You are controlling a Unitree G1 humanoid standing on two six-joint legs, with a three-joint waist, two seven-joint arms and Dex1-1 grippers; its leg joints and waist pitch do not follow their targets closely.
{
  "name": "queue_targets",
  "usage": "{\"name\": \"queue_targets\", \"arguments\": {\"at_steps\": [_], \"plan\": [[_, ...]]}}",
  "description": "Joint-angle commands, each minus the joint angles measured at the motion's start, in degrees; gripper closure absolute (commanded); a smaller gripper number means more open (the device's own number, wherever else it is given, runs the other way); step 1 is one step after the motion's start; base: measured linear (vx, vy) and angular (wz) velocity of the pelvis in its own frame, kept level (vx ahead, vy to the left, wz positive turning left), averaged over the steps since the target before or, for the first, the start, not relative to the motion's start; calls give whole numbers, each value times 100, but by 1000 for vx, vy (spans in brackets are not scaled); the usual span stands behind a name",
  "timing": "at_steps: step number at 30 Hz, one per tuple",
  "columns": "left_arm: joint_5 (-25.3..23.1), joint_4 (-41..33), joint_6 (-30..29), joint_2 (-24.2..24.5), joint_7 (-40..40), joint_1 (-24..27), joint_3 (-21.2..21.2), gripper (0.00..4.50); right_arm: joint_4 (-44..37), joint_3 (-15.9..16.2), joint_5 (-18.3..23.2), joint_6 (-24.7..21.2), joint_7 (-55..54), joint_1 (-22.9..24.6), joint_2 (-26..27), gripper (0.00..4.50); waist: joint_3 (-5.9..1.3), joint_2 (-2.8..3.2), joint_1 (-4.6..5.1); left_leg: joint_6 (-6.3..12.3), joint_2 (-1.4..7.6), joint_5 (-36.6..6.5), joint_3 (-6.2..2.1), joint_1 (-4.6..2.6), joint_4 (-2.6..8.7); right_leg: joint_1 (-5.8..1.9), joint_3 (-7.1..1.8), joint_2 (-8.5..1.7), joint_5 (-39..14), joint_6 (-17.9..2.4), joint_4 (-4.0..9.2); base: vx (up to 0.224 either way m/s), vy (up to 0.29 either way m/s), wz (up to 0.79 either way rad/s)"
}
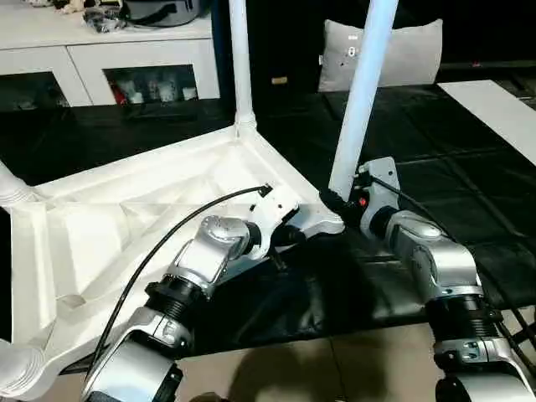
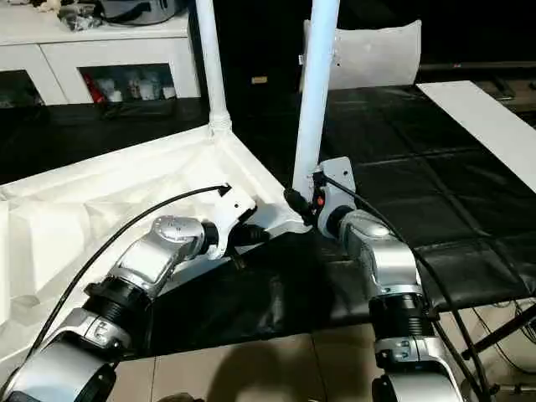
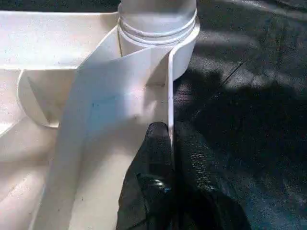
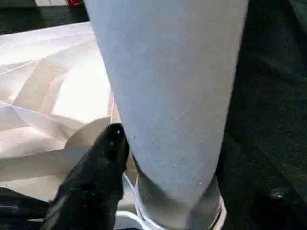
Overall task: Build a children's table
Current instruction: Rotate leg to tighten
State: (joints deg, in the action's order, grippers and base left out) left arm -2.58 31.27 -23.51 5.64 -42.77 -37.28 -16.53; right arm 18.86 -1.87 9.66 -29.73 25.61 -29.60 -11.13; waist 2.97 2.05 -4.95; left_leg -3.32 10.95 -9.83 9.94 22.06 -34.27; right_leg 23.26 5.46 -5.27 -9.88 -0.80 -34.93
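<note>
Lying upside down on a black mat (image 1: 394, 276), ribbed underside up: the top (image 1: 126, 226) of the table. Standing already in the far corner socket: one leg (image 1: 240, 59). Sitting at the near-right socket (image 3: 184, 52): a second leg (image 1: 362, 100), base in the collar, leaning slightly away from the first leg.

Pinching the top's thin rim wall just beside that near-right socket: left end effector (image 3: 171, 143), fingers (image 3: 156, 153) pressed together with the rim between them, steadying the top. Gripping the second leg low down, just above the socket: right end effector (image 1: 345, 201), one black finger (image 4: 103, 158) showing against the leg's side, the other hidden behind the tube, so clamped round the leg as far as can be judged.

Step in hand, by judgement: seating the second leg in its corner. Next move likely calling for bringing the leg upright over the socket, then pressing or turning it home while holding the rim firm, since a tilted tube could bind at the collar.

Beyond the mat, far from the socket: a grey cushion (image 1: 410, 54) and a white cabinet (image 1: 92, 59).
</note>
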Motion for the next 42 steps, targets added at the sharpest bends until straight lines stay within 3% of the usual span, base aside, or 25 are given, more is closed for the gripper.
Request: {"name": "queue_targets", "arguments": {"at_steps": [1, 2, 5, 6, 10, 18, 21, 22, 27, 28, 30, 38, 42], "plan": [[17, -234, 212, 32, -144, -51, -50, 450, 72, 164, 98, -39, 158, 43, 47, 136, -428, -95, -36, 308, 168, -858, -52, -61, 367, -341, -267, -340, -1206, -1033, 452, 0, 0, 0], [-11, -266, 343, 180, -339, 5, -126, 450, 58, 219, 94, 157, 411, 100, -111, 128, -422, -121, -27, 298, 162, -913, -44, -56, 368, -346, -268, -342, -1310, -1000, 465, 0, 0, 0], [-25, -278, 471, 302, -483, 31, -163, 450, 53, 280, 39, 334, 689, 158, -288, 108, -411, -100, -33, 260, 176, -1027, -48, -68, 377, -331, -274, -347, -1484, -937, 478, 0, 0, 0], [-29, -287, 551, 403, -633, 50, -200, 450, 31, 223, 107, 415, 901, 190, -397, 108, -408, -125, -41, 254, 181, -1071, -44, -79, 381, -324, -274, -348, -1547, -914, 488, 0, 0, 0], [-34, -295, 730, 621, -959, 88, -303, 450, -46, 198, 233, 523, 1424, 242, -673, 64, -410, -104, -70, 273, 192, -1023, -50, -75, 380, -322, -282, -353, -1464, -941, 463, 0, 0, 0], [19, -372, 1358, 1187, -1931, 197, -558, 450, -293, 634, 384, 730, 3150, 452, -1594, 1, -411, -98, -179, 334, 222, -1089, -48, -88, 372, -325, -284, -366, -1444, -1008, 452, 0, 0, 0], [120, -399, 1823, 1357, -2409, 231, -636, 450, -307, 791, 382, 770, 3574, 490, -1808, 1, -407, -134, -213, 355, 221, -1091, -48, -80, 372, -322, -277, -367, -1498, -1022, 445, 0, 0, 0], [138, -408, 1911, 1419, -2569, 229, -675, 450, -317, 827, 404, 772, 3716, 500, -1853, 26, -399, -125, -222, 347, 228, -1125, -42, -84, 376, -310, -284, -374, -1595, -1008, 453, 0, 0, 0], [73, -425, 2063, 1642, -3066, 190, -890, 450, -256, 948, 487, 817, 4159, 510, -1937, 40, -394, -121, -294, 287, 250, -1224, -41, -113, 388, -277, -294, -385, -1828, -972, 468, 0, 0, 0], [83, -426, 2075, 1644, -3104, 188, -891, 450, -259, 969, 498, 822, 4204, 511, -1949, 69, -393, -116, -310, 272, 257, -1240, -42, -120, 390, -271, -297, -384, -1804, -996, 462, 0, 0, 0], [121, -444, 2067, 1631, -3153, 193, -880, 450, -290, 994, 552, 812, 4288, 517, -1950, 78, -395, -118, -324, 243, 258, -1248, -48, -114, 395, -278, -294, -385, -1772, -1011, 447, 0, 0, 0], [189, -386, 2117, 1586, -3238, 213, -851, 450, -245, 957, 648, 778, 4454, 506, -1912, 164, -412, -115, -324, 251, 246, -1157, -50, -96, 382, -297, -291, -384, -1617, -1025, 433, 0, 0, 0], [200, -385, 2107, 1583, -3257, 226, -837, 450, -265, 932, 825, 628, 4571, 559, -1853, 179, -409, -121, -324, 277, 247, -1159, -48, -92, 380, -295, -287, -381, -1607, -1046, 433, 0, 0, 0]]}}
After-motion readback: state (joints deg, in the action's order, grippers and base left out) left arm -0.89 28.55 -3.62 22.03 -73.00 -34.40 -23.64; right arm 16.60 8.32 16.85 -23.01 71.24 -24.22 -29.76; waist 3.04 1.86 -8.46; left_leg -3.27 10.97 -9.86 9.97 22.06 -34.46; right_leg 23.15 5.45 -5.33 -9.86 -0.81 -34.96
